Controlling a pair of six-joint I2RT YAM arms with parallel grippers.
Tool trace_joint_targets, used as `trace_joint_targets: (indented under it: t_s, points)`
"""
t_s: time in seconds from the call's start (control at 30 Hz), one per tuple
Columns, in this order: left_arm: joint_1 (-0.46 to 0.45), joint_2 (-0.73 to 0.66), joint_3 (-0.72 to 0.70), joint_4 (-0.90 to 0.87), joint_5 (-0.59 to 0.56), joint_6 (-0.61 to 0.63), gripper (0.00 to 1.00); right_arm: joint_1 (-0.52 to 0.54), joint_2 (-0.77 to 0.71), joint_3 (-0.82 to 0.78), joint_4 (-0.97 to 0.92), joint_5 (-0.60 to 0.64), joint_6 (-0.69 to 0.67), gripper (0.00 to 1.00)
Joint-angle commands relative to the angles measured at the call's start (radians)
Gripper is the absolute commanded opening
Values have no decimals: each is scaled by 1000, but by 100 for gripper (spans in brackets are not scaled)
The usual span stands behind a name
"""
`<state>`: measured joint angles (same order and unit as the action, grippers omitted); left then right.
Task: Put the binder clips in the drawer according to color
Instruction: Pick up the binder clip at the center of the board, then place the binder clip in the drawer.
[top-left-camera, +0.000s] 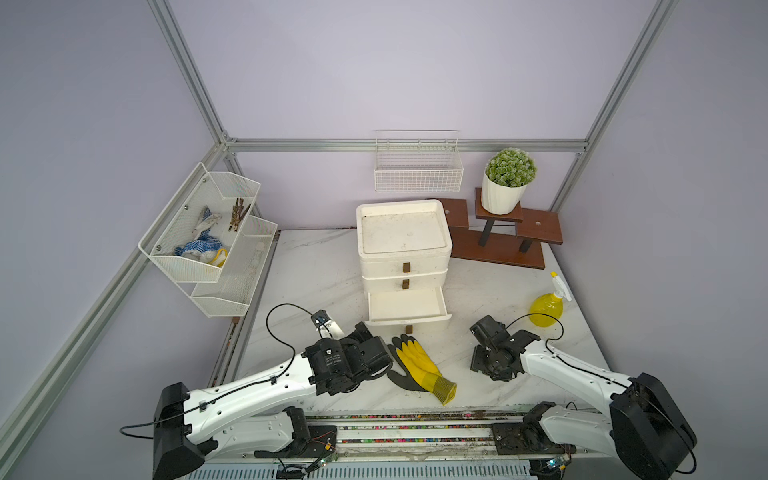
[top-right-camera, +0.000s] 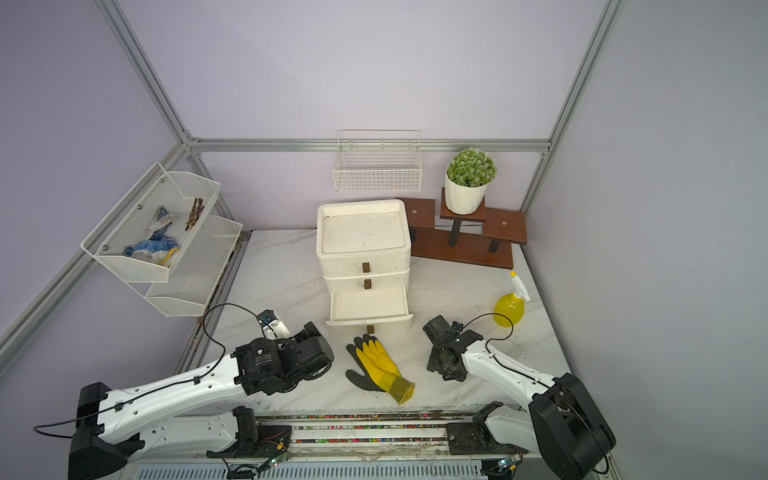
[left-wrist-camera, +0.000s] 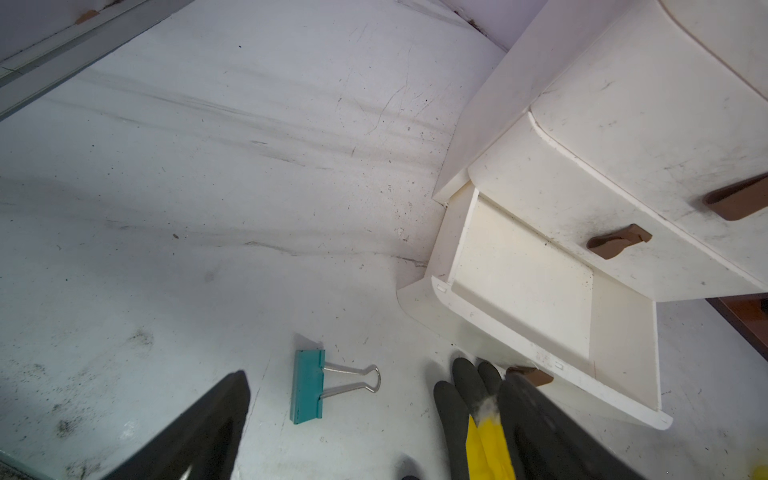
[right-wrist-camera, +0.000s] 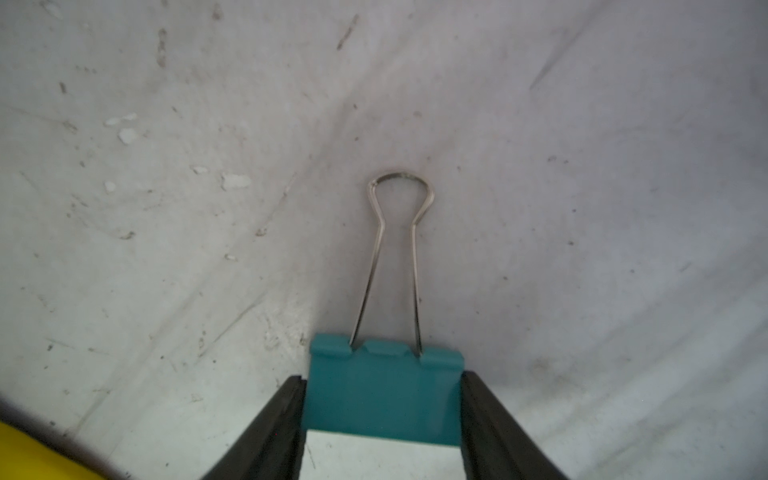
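1. Right wrist view is showing the right gripper (right-wrist-camera: 382, 378) pressing its two black fingers against the short ends of a teal binder clip (right-wrist-camera: 384, 399), touching both sides. I cannot tell whether the clip is resting on the table (top-left-camera: 316, 270) or hanging just above it.
2. Left wrist view is showing the left gripper (left-wrist-camera: 376, 399) standing wide open and holding nothing. It is hovering over a second teal clip (left-wrist-camera: 309, 386), which is lying flat on the table near the glove (left-wrist-camera: 457, 407).
3. The clip ends are looking smooth and narrow, so the held clip may be pivoting or slipping during a carry. Its wire handle is sticking forward and could be snagging on the front rim of the bottom drawer (top-left-camera: 409, 319).
4. The glove is lying between the two grippers, its fingertips just short of that drawer's handle. A closing left gripper could be pinching fabric along with the clip.
5. Both arms are working near the same drawer, so they risk crowding each other.
6. The drawer unit (top-left-camera: 382, 266) is standing mid-table. Its bottom drawer is sitting open and empty, and the two above are sitting shut. No yellow or blue clips are showing.
7. The marble-patterned table is looking scuffed and dirt-speckled. Lilac walls (top-left-camera: 374, 62) and an aluminium frame (top-left-camera: 395, 145) are enclosing it. Wire baskets (top-left-camera: 417, 174) are hanging on the walls, a potted plant (top-left-camera: 510, 168) is sitting on a wooden stand (top-left-camera: 498, 249), and a yellow spray bottle (top-left-camera: 545, 309) is standing near the right arm.
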<state>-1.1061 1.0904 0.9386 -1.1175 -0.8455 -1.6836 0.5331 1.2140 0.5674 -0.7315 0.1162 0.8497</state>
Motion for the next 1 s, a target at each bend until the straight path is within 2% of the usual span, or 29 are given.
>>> trace_joint_targets:
  t_s: [0.0,0.03,0.23,0.3,0.47,0.67,0.8,0.97]
  points:
    - [9,-3,45,-13,-43,14,97,6,28,-6,-2,30,14,59]
    - [9,-3,46,-14,-43,15,97,6,31,-3,1,29,14,58]
    - [24,-10,40,-13,-31,37,97,12,-12,18,-6,40,10,29]
    - [51,-16,35,-2,-7,69,98,27,-46,73,-34,68,7,24]
    - [158,-82,-27,73,80,179,98,81,-43,318,-51,116,-31,19]
    - [245,-124,-67,70,148,232,98,168,220,631,21,117,-70,19]
    - [250,-127,-100,70,183,228,98,184,381,744,61,119,-99,19]
    - [249,-120,-139,94,230,233,98,186,499,770,74,112,-149,19]
